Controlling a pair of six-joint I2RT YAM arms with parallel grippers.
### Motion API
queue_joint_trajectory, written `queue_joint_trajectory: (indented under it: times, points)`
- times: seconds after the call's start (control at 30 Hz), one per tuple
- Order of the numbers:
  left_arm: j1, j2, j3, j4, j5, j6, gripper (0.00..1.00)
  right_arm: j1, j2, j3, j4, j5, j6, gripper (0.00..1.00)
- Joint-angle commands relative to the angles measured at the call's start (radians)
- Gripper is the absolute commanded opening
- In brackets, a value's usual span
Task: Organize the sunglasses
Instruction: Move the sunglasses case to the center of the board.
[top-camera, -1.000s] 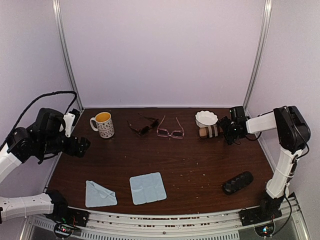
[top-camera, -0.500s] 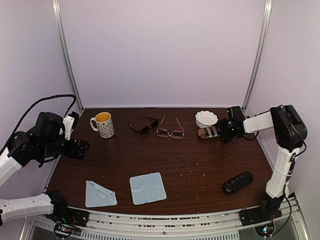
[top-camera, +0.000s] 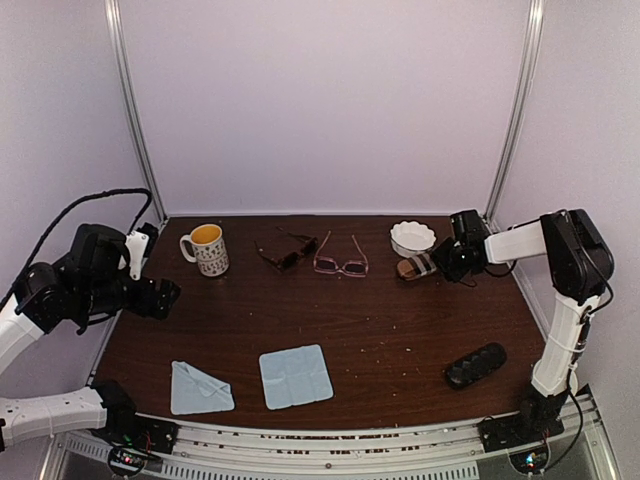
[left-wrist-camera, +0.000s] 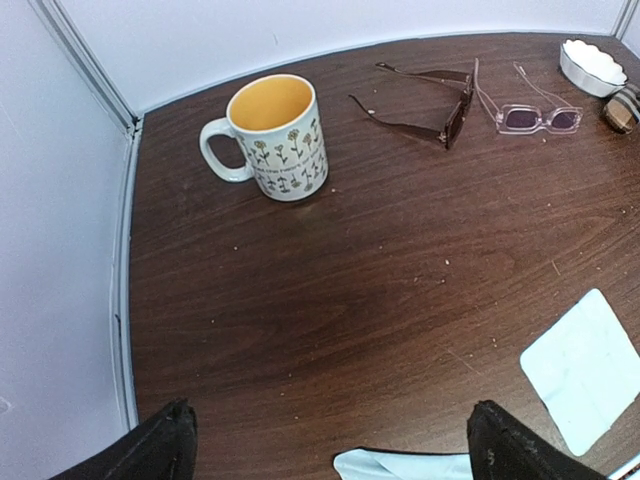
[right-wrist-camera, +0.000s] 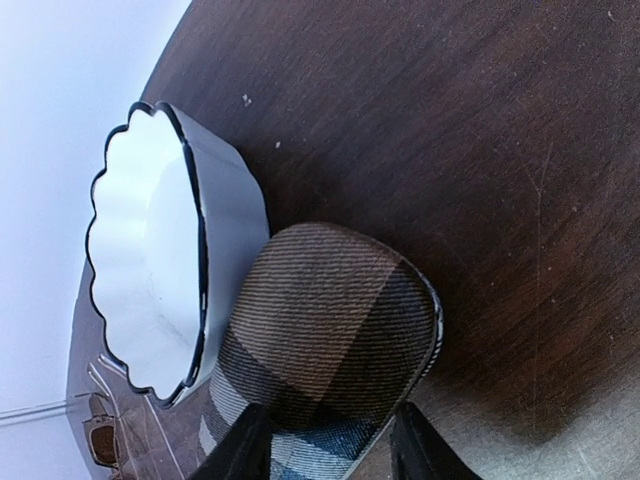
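Closing over the last second, the right gripper (right-wrist-camera: 325, 450) is now pinching the tan striped case (right-wrist-camera: 330, 320) at right, probably readying it for glasses. The left gripper (left-wrist-camera: 335, 450) is hanging with fingers wide apart. Lying near: two cloths (top-camera: 296, 375), one black case (top-camera: 475, 365). Sitting farther, upper centre: one mug (top-camera: 206, 249), dark sunglasses (top-camera: 288, 252), pink sunglasses (top-camera: 341, 263), one bowl (top-camera: 412, 237).

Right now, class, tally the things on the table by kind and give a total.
Glasses: 2, dark pair, pink pair
Cases: 2, striped case, black case
Cloths: 2, folded cloth, flat cloth
Mug: 1
Bowl: 1
Total: 8
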Motion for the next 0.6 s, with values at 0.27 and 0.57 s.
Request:
queue_joint_trajectory:
  times: [0.27,0.57]
  points:
    - [-0.005,-0.039,-0.005,0.038,0.002,-0.002,0.98,0.110,-0.003,0.163,-0.266,0.092,-0.182,0.75]
    - [-0.005,-0.065,-0.010,0.045,0.006,0.001,0.98,0.176,0.059,0.300,-0.447,0.212,-0.232,0.91]
